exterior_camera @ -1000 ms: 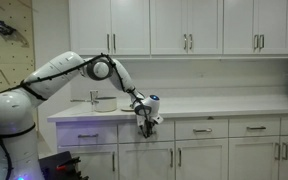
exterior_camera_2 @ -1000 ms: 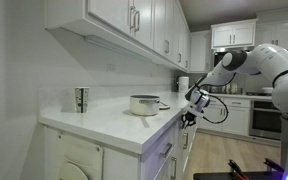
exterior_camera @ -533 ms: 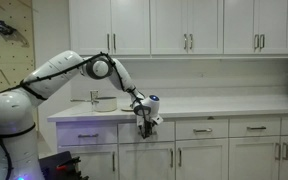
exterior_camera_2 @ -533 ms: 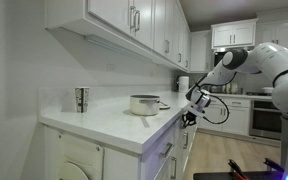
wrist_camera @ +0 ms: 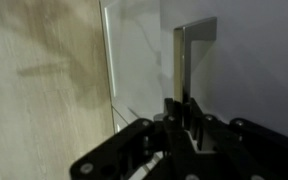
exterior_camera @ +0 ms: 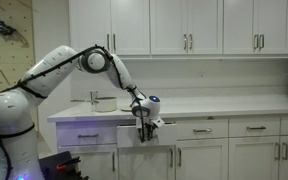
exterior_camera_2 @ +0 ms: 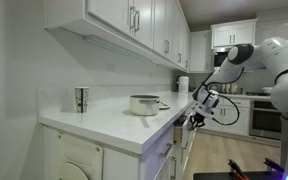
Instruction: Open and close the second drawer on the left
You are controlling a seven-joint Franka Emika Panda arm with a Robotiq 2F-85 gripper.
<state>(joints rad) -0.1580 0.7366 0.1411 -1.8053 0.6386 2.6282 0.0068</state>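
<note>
Jaws pinched shut round the handle [wrist_camera: 192,55] of the second drawer [exterior_camera: 162,131].
The gripper [wrist_camera: 181,118] holds the handle mid-length. The drawer front lies just behind the jaws and seems slightly drawn out. The handle is likely rigid, smooth metal that could slip; the drawer is probably light. Grip centrally and move straight.

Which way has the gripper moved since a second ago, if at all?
Yes: the gripper has shifted outward from the countertop edge, pulling the second drawer open.

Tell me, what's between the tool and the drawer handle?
Nothing: the wrist view shows the second drawer's silver handle sitting right inside the tool.
</note>
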